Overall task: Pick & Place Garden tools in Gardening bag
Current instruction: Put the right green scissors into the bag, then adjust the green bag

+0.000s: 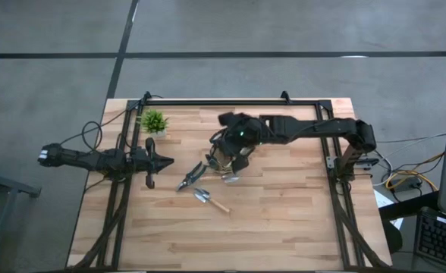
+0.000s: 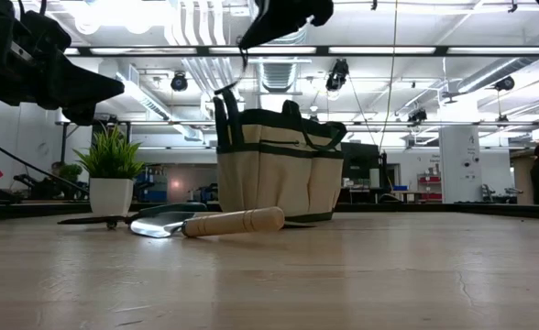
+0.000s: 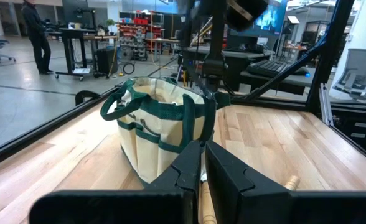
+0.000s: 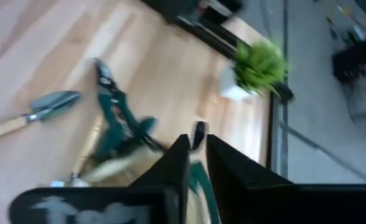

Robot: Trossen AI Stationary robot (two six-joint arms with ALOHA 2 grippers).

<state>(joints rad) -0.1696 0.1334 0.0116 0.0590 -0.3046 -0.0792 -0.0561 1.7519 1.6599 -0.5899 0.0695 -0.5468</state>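
Right pincer (image 1: 234,158) over bag (image 2: 279,165), closed, gripping its handle strap. Trowel (image 1: 210,201), pruners (image 1: 192,177) on bench (image 1: 284,220), unbagged. Left pincer (image 1: 162,161) idle, closed.

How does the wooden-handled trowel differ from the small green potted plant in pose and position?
The wooden-handled metal trowel lies flat on the wooden table; the small green potted plant stands upright. The trowel lies near the table's middle; the plant stands near the far left corner. The trowel is long and thin; the plant is bushy. Neither is held.
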